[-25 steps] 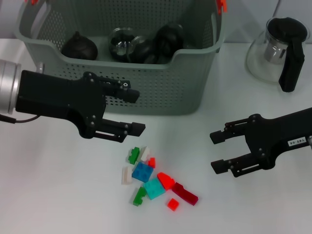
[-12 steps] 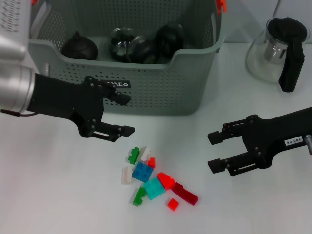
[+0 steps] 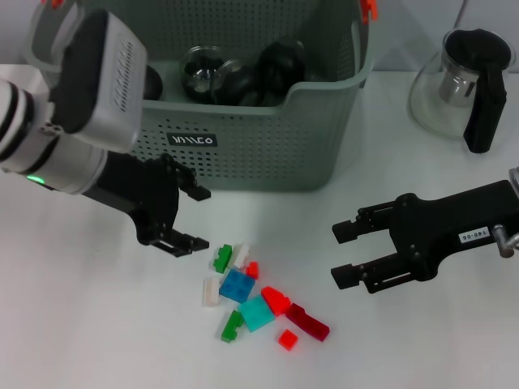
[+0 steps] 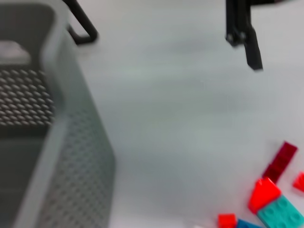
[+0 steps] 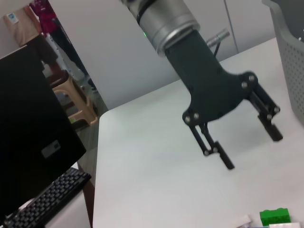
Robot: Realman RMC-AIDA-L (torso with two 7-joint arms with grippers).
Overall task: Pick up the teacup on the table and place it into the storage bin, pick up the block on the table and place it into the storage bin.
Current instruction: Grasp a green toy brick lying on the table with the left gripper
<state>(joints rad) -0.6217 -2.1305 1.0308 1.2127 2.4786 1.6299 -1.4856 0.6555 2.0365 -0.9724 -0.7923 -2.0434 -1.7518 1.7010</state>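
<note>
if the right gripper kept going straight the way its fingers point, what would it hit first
Probably the block pile: the open right gripper points toward the robot's left, at the pile's upper part, though its height above the table is unclear.

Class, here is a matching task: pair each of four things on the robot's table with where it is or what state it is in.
Things:
1. storage bin
2. glass teapot
3. left pincer
4. right pincer

Descriptions:
A. open, to the right of the block pile
B. holds dark round items
C. open, just in front of the bin
D. stands to the right of the bin

Pairs: 1-B, 2-D, 3-C, 4-A
</note>
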